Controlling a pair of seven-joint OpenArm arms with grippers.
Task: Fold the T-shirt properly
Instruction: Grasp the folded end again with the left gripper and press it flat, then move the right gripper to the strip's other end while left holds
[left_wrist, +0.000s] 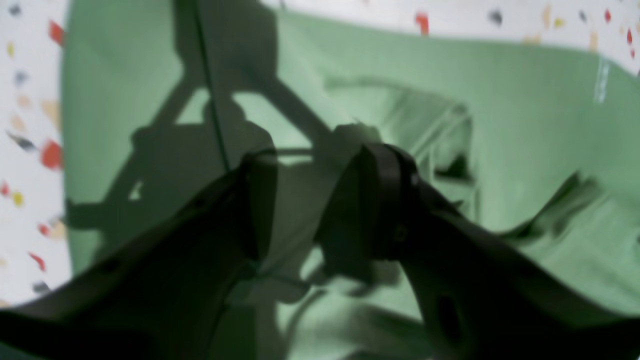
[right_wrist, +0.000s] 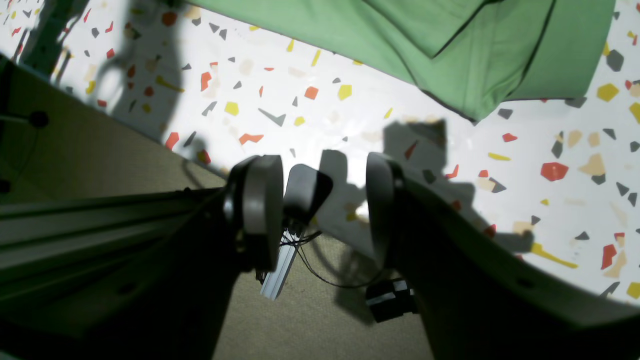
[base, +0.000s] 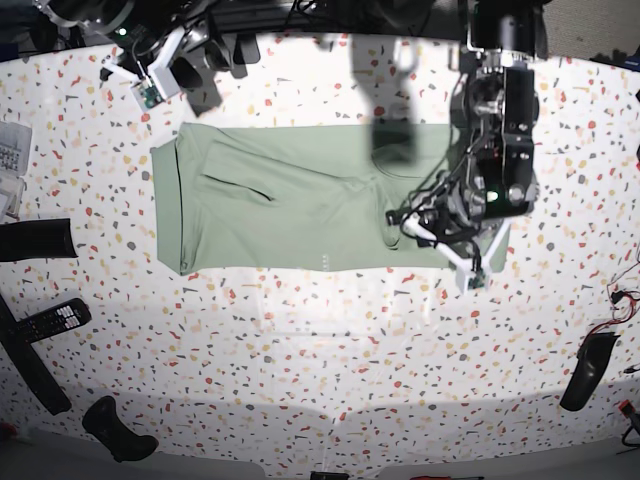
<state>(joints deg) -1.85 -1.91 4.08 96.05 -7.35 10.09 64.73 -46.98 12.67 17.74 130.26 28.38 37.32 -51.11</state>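
At far left of the base view, note a pale printed item (base: 10, 160) at the table (base: 320, 350) edge; treat its characters as too small to read. At upper left, locate the right gripper (right_wrist: 325, 195), hanging over bare terrazzo near the table edge, just beside a corner of the T-shirt (base: 300, 200) and not touching it; confirm jaws apart with nothing between them. Across the middle, find the T-shirt spread flat as one long band running left to right, with both long edges straight and parallel, which suggests the sides and sleeves already turned inward. Judge the lengthwise folds as done and the crosswise folds as not yet done. Expect one end to need carrying over the other, then flattening. Check the small pale mark (left_wrist: 601, 80) on the fabric in the left wrist view: probably a tag or print, too blurred to read. Record no legible brand or writing anywhere. At right, locate the left gripper (left_wrist: 320, 195) low over the collar end of the shirt, among rumpled folds; confirm jaws apart with green cloth visible through the gap. Cannot tell from the blurred view whether any fabric touches the pads.
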